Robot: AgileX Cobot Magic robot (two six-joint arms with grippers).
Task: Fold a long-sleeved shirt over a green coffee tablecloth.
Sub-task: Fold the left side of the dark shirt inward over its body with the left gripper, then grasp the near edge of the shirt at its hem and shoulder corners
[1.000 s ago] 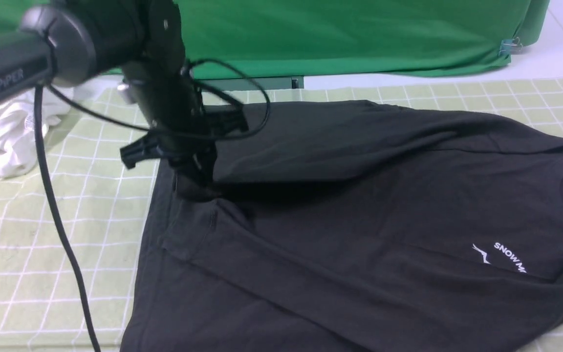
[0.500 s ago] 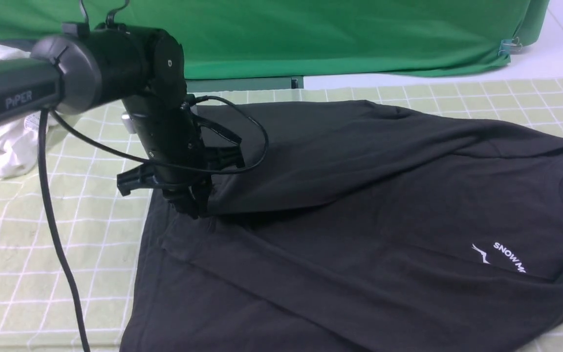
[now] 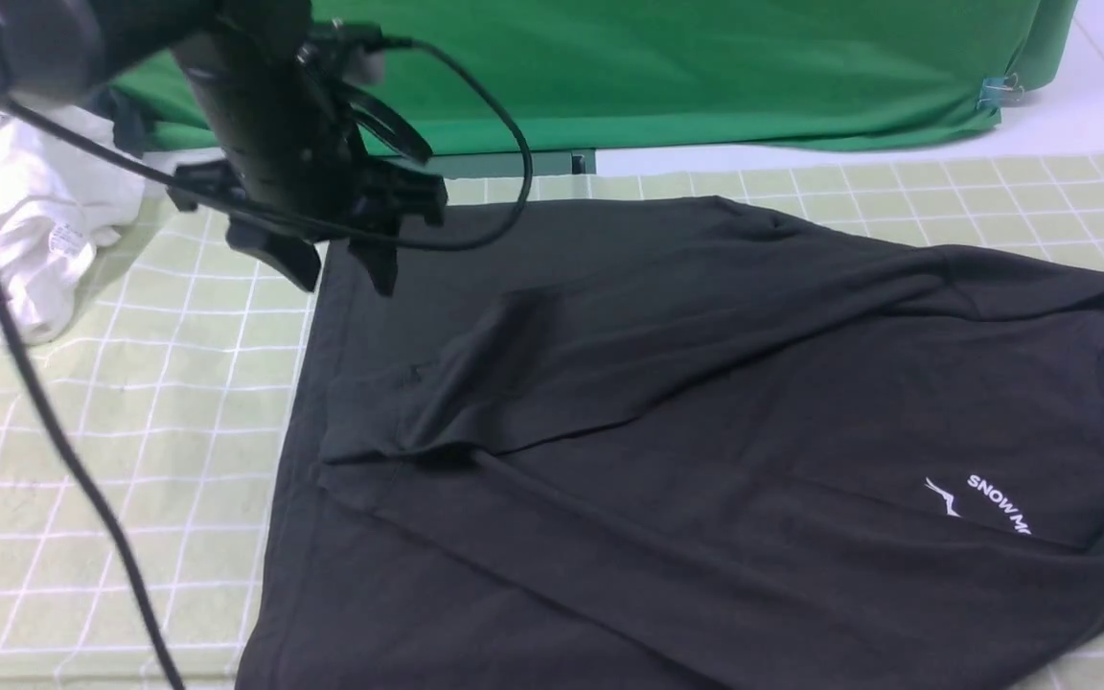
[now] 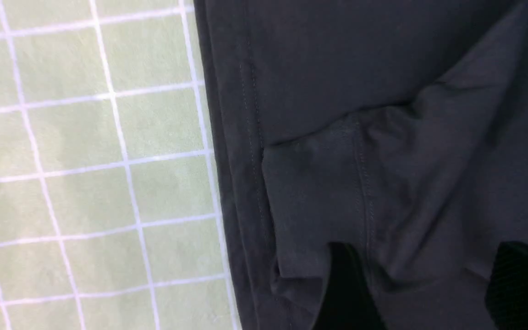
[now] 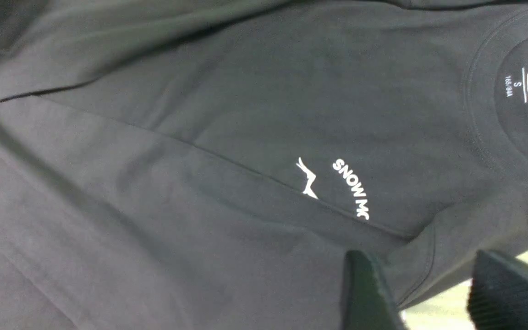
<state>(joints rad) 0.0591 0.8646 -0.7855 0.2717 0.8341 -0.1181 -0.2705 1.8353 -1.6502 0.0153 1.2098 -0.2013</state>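
Where long-sleeved shirt [image 3: 705, 383] folds over itself, logo lettering [image 3: 998, 501] cut short.

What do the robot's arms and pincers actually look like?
The left arm is matt black, thick and rounded, with a thin black cable looping off it and trailing below. The left pincer has two short, black, blade-like fingers. The right pincer looks the same, with a ribbed pad on one finger.
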